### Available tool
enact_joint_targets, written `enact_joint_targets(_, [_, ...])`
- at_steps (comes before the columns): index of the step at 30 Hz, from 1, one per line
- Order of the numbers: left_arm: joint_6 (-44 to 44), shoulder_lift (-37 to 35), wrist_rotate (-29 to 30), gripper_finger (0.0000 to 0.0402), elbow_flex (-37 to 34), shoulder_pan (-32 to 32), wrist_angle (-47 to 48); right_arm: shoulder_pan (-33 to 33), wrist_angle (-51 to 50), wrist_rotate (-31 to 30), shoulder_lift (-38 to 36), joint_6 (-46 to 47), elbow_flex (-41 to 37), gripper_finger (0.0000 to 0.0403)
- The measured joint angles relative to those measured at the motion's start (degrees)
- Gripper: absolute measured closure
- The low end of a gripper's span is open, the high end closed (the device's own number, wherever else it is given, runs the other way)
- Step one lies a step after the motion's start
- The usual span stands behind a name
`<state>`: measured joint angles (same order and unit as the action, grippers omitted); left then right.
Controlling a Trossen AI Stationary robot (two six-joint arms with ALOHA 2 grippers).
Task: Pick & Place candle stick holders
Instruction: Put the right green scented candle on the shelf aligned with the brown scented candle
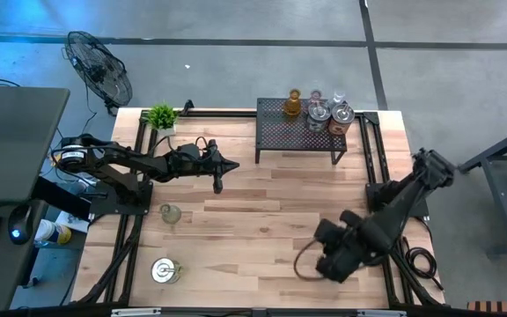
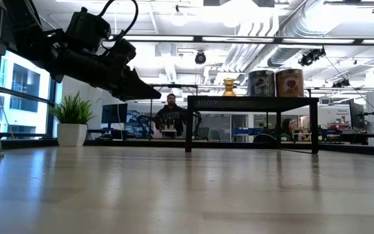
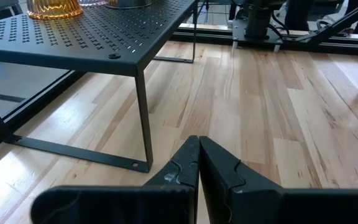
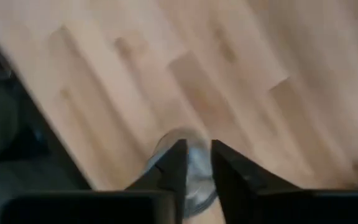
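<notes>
Now, right gripper (image 4: 196, 163): jaws slightly spread, clear glass holder (image 4: 191, 167) directly beneath, nothing pinched.
Left gripper (image 3: 199, 149): jaws pressed together, near black mesh rack (image 3: 92, 37), farther off.

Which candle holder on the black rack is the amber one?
The amber glass holder stands at the rack's left end, nearest the plant. The other holders beside it are clear or pink-tinted.
</notes>
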<state>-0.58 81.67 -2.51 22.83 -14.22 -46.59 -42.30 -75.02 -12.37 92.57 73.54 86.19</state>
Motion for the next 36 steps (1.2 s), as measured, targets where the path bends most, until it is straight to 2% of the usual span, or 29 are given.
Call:
enact_joint_targets(6, [0.0,0.0,0.0,0.0396,0.0,0.0,0.0,-5.8,4.6,6.9,5.7,-1.9,0.6,0.0250])
enact_joint_targets(10, [0.0,0.0,-0.1,0.0396,0.0,0.0,0.0,-8.2,5.9,8.4,8.3,-1.8,0.7,0.0236])
enact_joint_targets(20, [0.9,0.0,-0.1,0.0396,0.0,0.0,0.0,-8.8,5.7,8.5,13.6,-6.9,0.6,0.0296])
enact_joint_targets(27, [0.9,0.0,-0.1,0.0396,0.0,0.0,0.0,-8.6,6.4,9.7,15.5,-7.8,-0.4,0.0321])
enact_joint_targets(33, [0.9,0.0,0.0,0.0396,0.0,0.0,0.0,-7.4,6.8,8.4,15.5,-9.9,-0.6,0.0386])
enact_joint_targets(36, [0.9,0.0,0.1,0.0396,0.0,0.0,0.0,-5.9,6.8,7.0,15.5,-13.4,-0.6,0.0394])
